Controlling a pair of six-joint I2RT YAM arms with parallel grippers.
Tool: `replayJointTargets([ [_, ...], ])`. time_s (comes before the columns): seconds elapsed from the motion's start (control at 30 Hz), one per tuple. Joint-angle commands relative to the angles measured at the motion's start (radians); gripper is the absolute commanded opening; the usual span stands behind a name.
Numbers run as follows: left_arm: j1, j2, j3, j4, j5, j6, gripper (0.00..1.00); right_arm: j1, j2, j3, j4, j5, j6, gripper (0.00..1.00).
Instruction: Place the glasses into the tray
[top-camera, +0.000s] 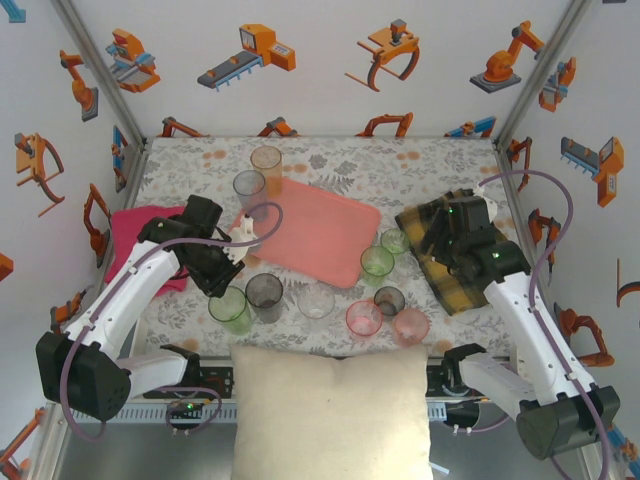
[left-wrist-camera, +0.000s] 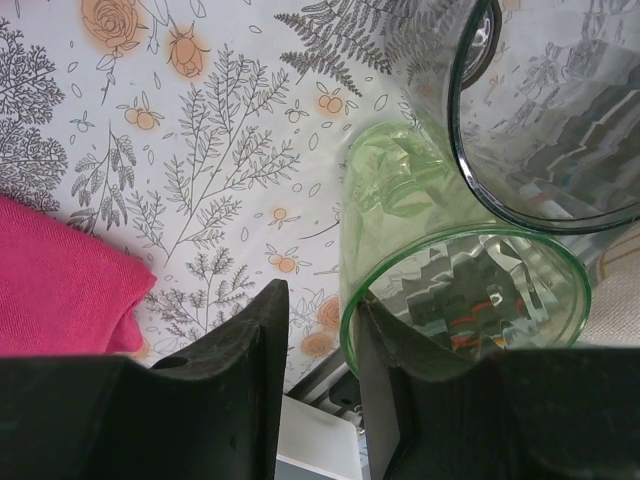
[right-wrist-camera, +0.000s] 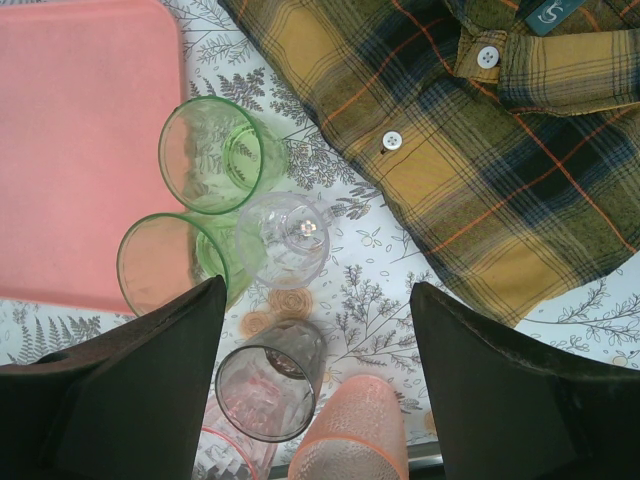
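From above, the left jaws sit low at the rim of a translucent green plastic tumbler (top-camera: 232, 310) on the flower-printed surface (top-camera: 200, 165). A smoky grey translucent tumbler (top-camera: 265, 295) stands just beside it. The flat salmon-pink tray with rounded corners (top-camera: 320, 225) lies beyond those jaws, and the other tumblers stand on the surface around it. The right jaws hang over the edge of a yellow-and-black plaid cloth (top-camera: 440, 285). At the left wrist, the jaws stand narrowly apart with a slit between them. The green tumbler (left-wrist-camera: 460, 300) is just ahead, its near wall at the inner face of one jaw and clear of the other, so nothing is clamped. The grey tumbler (left-wrist-camera: 560, 120) is close behind it, and a magenta cloth (left-wrist-camera: 60, 280) lies beyond the other jaw. At the right wrist, the jaws gape wide and hold nothing. Under the gap stand a second smoky tumbler (right-wrist-camera: 270, 390) and a clear tumbler (right-wrist-camera: 285, 240), with a pink tumbler (right-wrist-camera: 350, 430) nearest. Two more green tumblers (right-wrist-camera: 210, 155) stand past one jaw tip with the tray behind them, and the plaid cloth lies past the other.
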Motion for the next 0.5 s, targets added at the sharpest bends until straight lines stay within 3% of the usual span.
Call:
replayJointTargets([
  [0.0,-0.009,-0.021,-0.002,0.006,-0.011,-0.013,0.34,0.007,-0.015,-0.004,0.021,0.002,0.003,0.68],
  [0.47,-0.016,-0.021,0.009,0.009,-0.023,-0.02,0.22,0.007,-0.023,-0.023,0.025,0.002,0.008,0.68],
])
